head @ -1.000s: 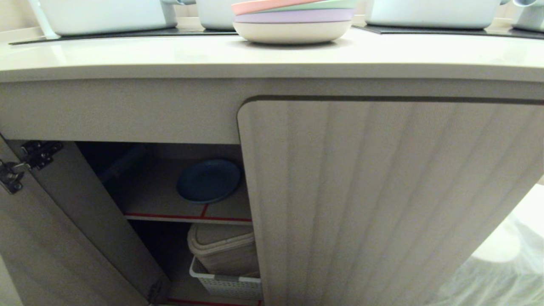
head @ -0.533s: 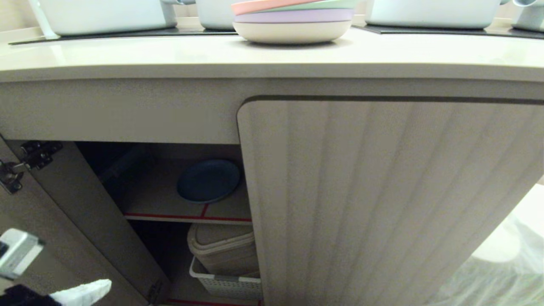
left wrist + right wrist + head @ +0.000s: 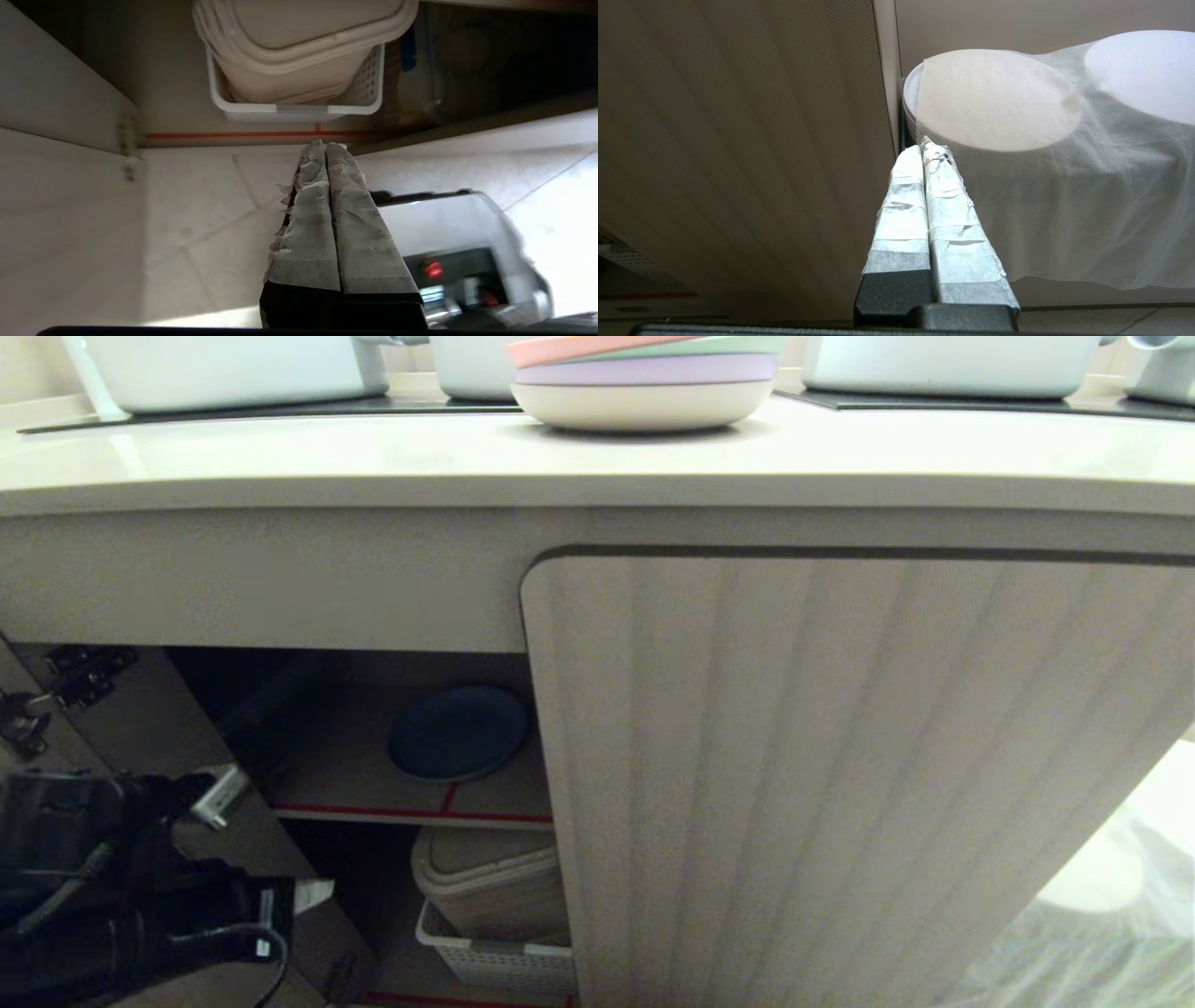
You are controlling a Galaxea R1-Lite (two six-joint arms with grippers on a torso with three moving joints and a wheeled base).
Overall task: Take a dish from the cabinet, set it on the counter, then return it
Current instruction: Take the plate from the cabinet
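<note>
The dish, a round blue plate, lies flat on the red-edged inner shelf of the cabinet, whose left door stands swung open. My left gripper is low at the left, in front of the opening, below and left of the dish. In the left wrist view the left gripper is shut and empty, pointing at the lower compartment; the dish does not show there. The counter runs above. My right gripper is shut and empty beside the closed ribbed door.
A white basket holding beige tubs sits under the shelf. A pink-topped stack of pastel plates and white pots stand on the counter. Cloth-covered round shapes stand to the right of the cabinet.
My left arm has come up into the head view from the lower left and moved right, toward the cabinet opening. The dish, doors and right arm have not moved.
</note>
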